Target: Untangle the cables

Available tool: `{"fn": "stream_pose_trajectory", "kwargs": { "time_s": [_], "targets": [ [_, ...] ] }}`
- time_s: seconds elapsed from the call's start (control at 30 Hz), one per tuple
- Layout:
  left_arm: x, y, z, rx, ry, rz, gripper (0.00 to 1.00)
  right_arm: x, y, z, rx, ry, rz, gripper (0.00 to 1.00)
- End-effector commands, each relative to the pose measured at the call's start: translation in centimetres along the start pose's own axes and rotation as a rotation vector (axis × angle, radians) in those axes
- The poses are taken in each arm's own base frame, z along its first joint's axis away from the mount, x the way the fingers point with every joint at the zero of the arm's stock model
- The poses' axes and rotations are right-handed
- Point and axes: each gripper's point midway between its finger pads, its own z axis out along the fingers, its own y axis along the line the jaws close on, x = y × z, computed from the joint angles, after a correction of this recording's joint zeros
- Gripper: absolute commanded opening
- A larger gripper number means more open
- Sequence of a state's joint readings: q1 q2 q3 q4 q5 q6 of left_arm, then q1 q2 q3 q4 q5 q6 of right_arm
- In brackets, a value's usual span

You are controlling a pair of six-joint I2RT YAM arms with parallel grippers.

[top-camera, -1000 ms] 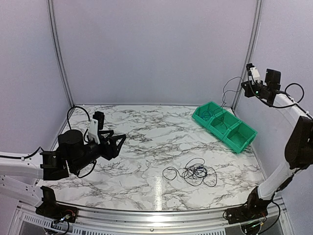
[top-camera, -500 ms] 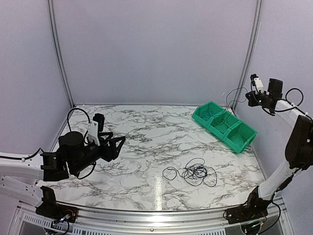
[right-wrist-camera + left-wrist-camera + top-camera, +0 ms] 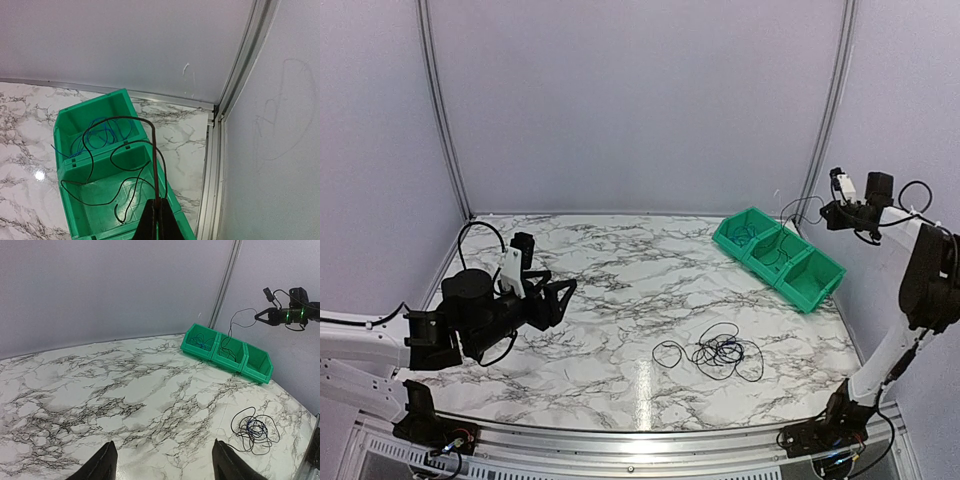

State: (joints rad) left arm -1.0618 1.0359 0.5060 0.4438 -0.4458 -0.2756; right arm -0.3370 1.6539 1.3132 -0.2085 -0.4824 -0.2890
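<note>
The right gripper [image 3: 833, 208] has come down and drifted a little to the right since the earlier picture, so the thin black cable [image 3: 155, 150] it carries now hangs lower over the green bins [image 3: 807, 290]. The left arm has hardly moved at all.

Closest in, the left gripper [image 3: 165, 460] floats above the counter [image 3: 620, 270] with its two fingers spread wide and nothing between them. It is well apart from any cable.

Further out, near the right side of the counter, lies the tangle of cables [image 3: 720, 353]. It is a loose pile of thin black loops with a bit of blue in the middle, and no gripper is touching it.

Behind that, the green bins sit in the far right corner. A blue cable [image 3: 100, 137] is already curled up in the farthest compartment.

Farthest of all, the right gripper is pinched tight on the black cable. The loose end of that cable trails down into the middle compartment.

It looks like one cable is pulled free and about to be dropped in its own compartment. The pile on the counter still has more loops to sort, so the job seems only partly done
</note>
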Motion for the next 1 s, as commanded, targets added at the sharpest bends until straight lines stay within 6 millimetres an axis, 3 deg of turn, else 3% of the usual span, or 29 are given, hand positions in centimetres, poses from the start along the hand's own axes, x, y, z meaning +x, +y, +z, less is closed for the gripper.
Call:
{"fn": "stream_pose_trajectory", "kwargs": {
  "time_s": [0.0, 0.23, 0.5, 0.7, 0.97],
  "targets": [
    [0.2, 0.2, 0.1, -0.006, -0.007, -0.015, 0.68, 1.7, 0.6, 1.5, -0.083, 0.075, 0.05, 0.0],
    [0.3, 0.4, 0.0, -0.015, -0.007, -0.015, 0.68, 3.1, 1.6, 2.7, -0.09, 0.122, 0.028, 0.0],
    [0.0, -0.2, 0.5, 0.002, -0.001, 0.007, 0.7, 6.6, 3.9, 5.2, -0.125, 0.264, 0.009, 0.0],
    [-1.1, -0.5, 0.5, 0.002, -0.014, 0.04, 0.72, 9.3, 5.0, 5.8, -0.122, 0.356, 0.013, 0.0],
    [0.5, -0.3, 1.5, -0.025, 0.03, 0.043, 0.73, 10.1, 5.8, 6.7, -0.172, 0.387, -0.003, 0.0]
  ]
}}
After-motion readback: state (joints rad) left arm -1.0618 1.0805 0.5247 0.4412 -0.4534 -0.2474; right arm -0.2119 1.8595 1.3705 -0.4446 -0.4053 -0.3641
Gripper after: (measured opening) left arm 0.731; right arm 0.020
